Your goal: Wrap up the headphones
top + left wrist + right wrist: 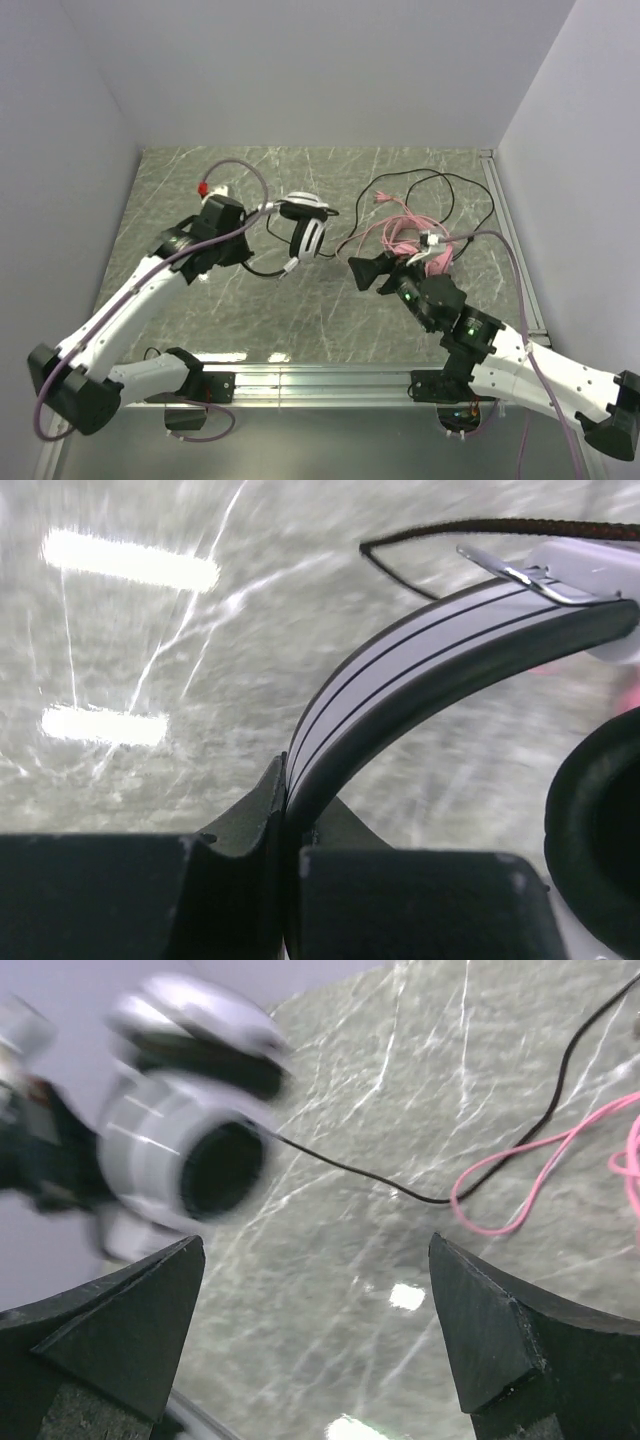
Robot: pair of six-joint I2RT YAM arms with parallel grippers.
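1. The left gripper [265, 208] was seen pressed together on the headband of the black-and-white headset [303, 225], over the left-centre part of the green marbled bench [330, 170].
2. In the left wrist view, the headband [420, 670], white with thin black lines and a black underside, was pinched between the fingers [150, 900] of the left gripper [288, 825]. It arched up and to the right from there.
3. A black ear cushion [600, 830] was shown at the right edge of that view, below the band.
4. From above, the ear cups were seen to the right of the band. It could not be told whether they touched the bench.
5. The right gripper [368, 275] was held spread wide, with nothing between its fingers, just right of the black-and-white headset and apart from it.
6. In the right wrist view, the right gripper [315, 1260] was pointed toward the black-and-white headset [190, 1160], which was blurred at the upper left.
7. The black cable [440, 185] was laid in loose loops across the right rear part of the bench. A stretch of it [560, 1080] was seen crossing the pink cable [520, 1175].
8. The pink cable [395, 235] was bunched in a tangle right of centre, beside the right arm's wrist.
9. That tangle was partly hidden by the right arm.
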